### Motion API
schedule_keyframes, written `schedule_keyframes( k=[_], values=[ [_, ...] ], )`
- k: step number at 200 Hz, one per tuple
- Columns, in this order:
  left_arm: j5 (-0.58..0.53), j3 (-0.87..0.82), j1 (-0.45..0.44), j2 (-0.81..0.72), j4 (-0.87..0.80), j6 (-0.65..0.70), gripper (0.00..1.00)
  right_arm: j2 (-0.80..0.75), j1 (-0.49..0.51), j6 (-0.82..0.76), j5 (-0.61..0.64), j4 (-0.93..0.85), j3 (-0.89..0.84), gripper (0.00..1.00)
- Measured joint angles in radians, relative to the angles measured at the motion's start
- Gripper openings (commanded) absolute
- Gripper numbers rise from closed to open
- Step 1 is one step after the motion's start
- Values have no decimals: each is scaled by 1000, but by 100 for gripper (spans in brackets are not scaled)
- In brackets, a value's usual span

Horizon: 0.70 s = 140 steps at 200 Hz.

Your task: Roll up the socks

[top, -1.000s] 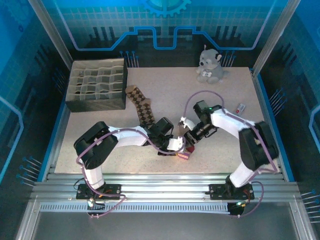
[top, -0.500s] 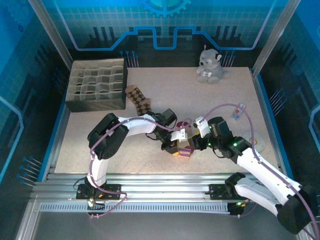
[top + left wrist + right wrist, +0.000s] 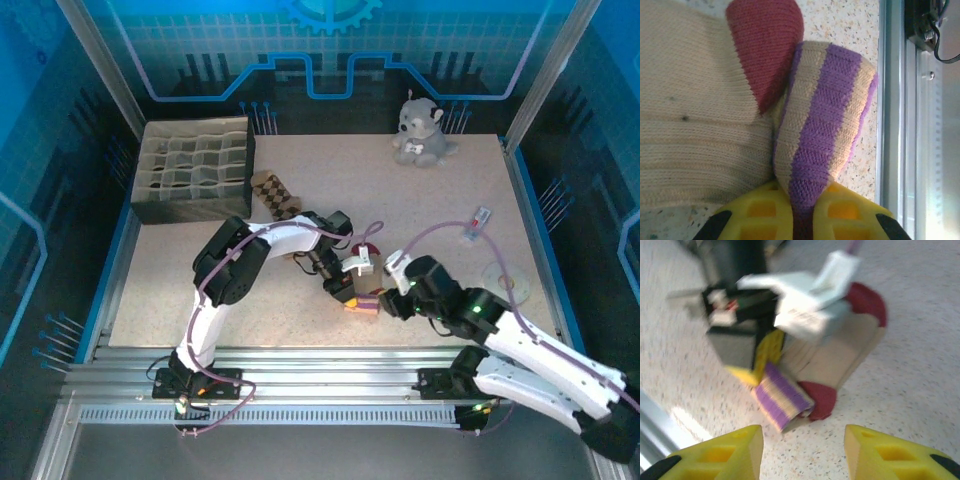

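Sock [image 3: 825, 125] with purple stripes pinched in left fingers [image 3: 760, 215], right fingers [image 3: 720, 455] parted, empty, near it

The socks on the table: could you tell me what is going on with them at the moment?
The left gripper is shut on the purple-striped cuff of the beige sock, which lies bunched and partly folded near the front of the table. The right gripper hovers open just to the right of that sock, with nothing between its fingers. The argyle sock lies flat farther back, beside the compartment box, with neither gripper on it.
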Motion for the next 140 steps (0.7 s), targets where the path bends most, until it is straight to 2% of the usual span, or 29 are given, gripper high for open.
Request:
schedule_keyframes(
  k=[23, 42, 60, 63, 67, 74, 140],
  values=[
    [24, 62, 12, 45, -75, -14, 0, 145, 154, -110, 70, -3, 62, 51],
    [31, 89, 15, 66, -116, -16, 0, 270, 226, -202, 132, 2, 116, 54],
    [39, 102, 16, 78, -140, -16, 0, 348, 236, -267, 174, 4, 127, 59],
    [40, 103, 16, 79, -143, -16, 0, 358, 236, -280, 178, 3, 127, 61],
    [42, 103, 17, 81, -147, -16, 0, 369, 236, -288, 185, 3, 126, 70],
    [46, 105, 17, 84, -156, -15, 0, 383, 236, -304, 195, 3, 124, 74],
    [71, 161, 26, 130, -245, -14, 0, 437, 236, -422, 217, 66, 67, 76]
  ],
)
